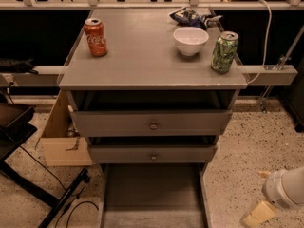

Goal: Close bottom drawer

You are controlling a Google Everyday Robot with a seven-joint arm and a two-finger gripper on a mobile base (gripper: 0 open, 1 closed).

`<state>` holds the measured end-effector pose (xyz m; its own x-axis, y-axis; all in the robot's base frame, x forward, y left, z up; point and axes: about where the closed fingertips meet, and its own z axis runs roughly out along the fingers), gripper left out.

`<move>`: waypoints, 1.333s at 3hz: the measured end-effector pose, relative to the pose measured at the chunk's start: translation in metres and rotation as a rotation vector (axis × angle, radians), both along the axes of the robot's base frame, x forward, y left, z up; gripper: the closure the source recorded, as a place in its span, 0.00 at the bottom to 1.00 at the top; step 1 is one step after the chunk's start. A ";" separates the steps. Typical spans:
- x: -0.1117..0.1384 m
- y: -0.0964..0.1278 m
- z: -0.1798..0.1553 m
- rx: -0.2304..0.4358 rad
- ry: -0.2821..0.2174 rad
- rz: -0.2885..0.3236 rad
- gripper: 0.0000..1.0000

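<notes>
Grey and shallow, the bottom drawer stands pulled far out at the near edge, and to its right, apart from it over the speckled floor, the gripper hangs with cream fingers spread, holding nothing. Behind it are the middle drawer and the top drawer. Farther back, the cabinet top carries a red can at left, a white bowl and green can at right, and a crumpled bag farthest.

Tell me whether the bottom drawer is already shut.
No, the bottom drawer stands pulled far out below the middle drawer, and the pincer hangs at lower right, apart from it.
</notes>
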<state>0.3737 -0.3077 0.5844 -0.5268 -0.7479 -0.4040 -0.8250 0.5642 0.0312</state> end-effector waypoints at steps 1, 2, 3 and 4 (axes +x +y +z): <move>0.002 -0.005 -0.014 0.020 0.017 -0.010 0.00; 0.005 -0.006 -0.047 0.044 0.024 -0.020 0.00; -0.006 -0.009 -0.122 0.071 0.082 -0.013 0.19; -0.019 -0.009 -0.214 0.068 0.167 -0.021 0.43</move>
<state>0.3549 -0.3165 0.3702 -0.6062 -0.7100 -0.3584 -0.7931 0.5734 0.2055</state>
